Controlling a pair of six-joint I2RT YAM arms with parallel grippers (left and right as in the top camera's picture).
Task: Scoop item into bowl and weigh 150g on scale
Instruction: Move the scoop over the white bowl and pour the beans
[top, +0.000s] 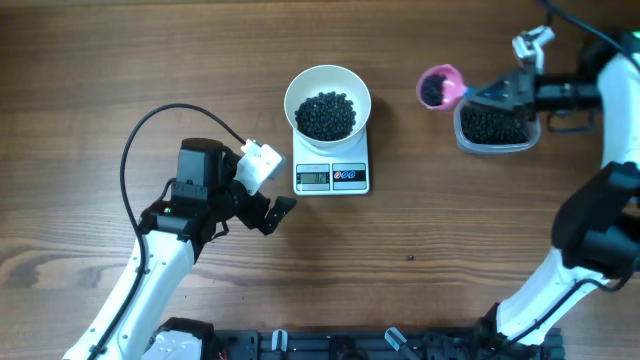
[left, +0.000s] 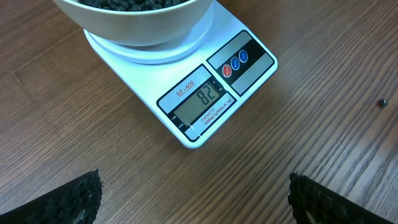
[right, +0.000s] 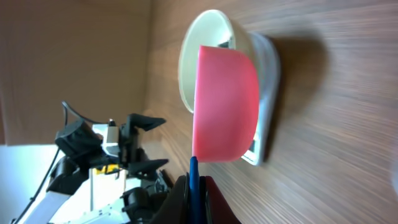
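Black beans (top: 325, 115) heap in the white bowl (top: 328, 70) on the scale (top: 331, 177), toward the table's (top: 450, 230) far edge. Left gripper (left: 193, 186) gapes empty near the scale's front — right gripper (top: 478, 95) pinches a loaded pink scoop (top: 440, 87) just beside the tub (top: 495, 149), far right corner.

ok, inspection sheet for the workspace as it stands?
Surface: brown wooden table.
Job's things: round white bowl of small black beads sits on flat white scale, display 82; pink plastic scoop, loaded, beside clear plastic tub of beads.
Clutter: one stray bead on the table.
Grippers: left fingers open near scale's front; right fingers shut on scoop's handle.
Cables: black cable loops above left arm.
Surroundings: dark rail along table's near edge.
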